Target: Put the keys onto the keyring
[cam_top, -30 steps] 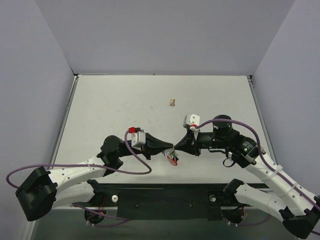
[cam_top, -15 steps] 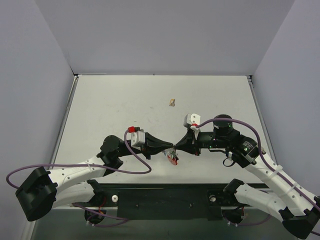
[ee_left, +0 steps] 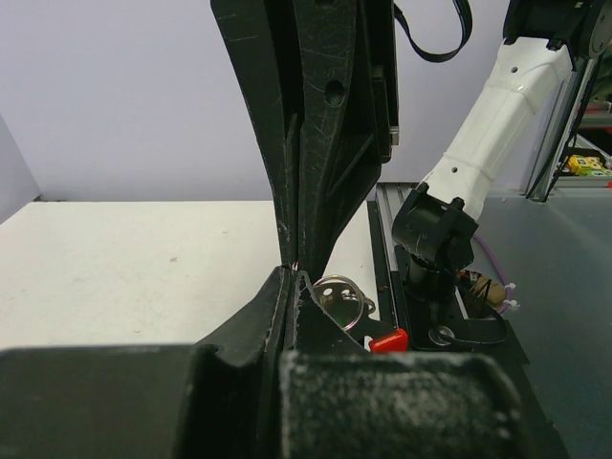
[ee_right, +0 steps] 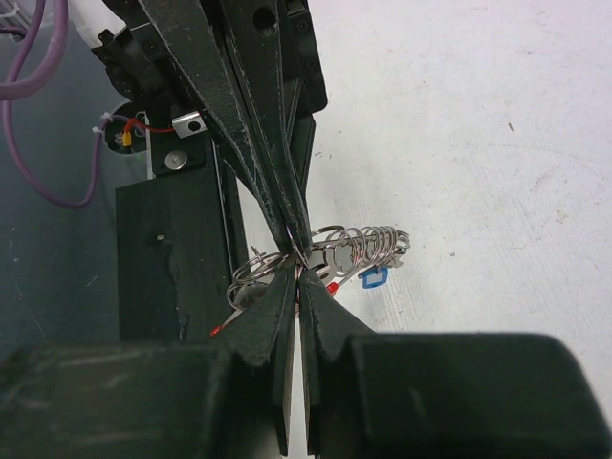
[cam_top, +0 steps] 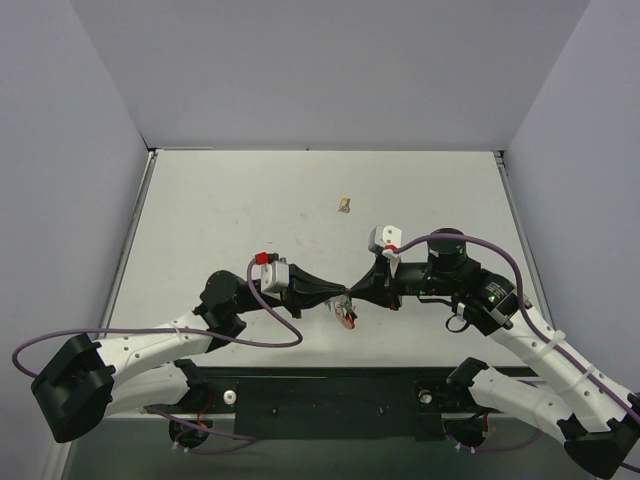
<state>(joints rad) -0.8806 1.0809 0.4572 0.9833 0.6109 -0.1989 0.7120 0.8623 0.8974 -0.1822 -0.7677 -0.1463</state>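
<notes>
Fingers (ee_right: 269,323) — same shut pinch on keys (ee_right: 371,249)

shiny metal keys (ee_left: 340,293), scuffed matt black right end effector (ee_left: 296,254)

**Reader:** Legend, please. Your colours?
**Arm:** My left arm (cam_top: 150,346) and right arm (cam_top: 548,362): white shells, black joints, 1 purple cable (cam_top: 487,246) looping along each.
**Reader:** And the ends?
**Arm:** My left gripper (cam_top: 343,298) and right gripper (cam_top: 353,293): 2 scratched black tapered fingers (ee_right: 268,316) each; white camera block (cam_top: 276,274), red-capped, per wrist.
</notes>
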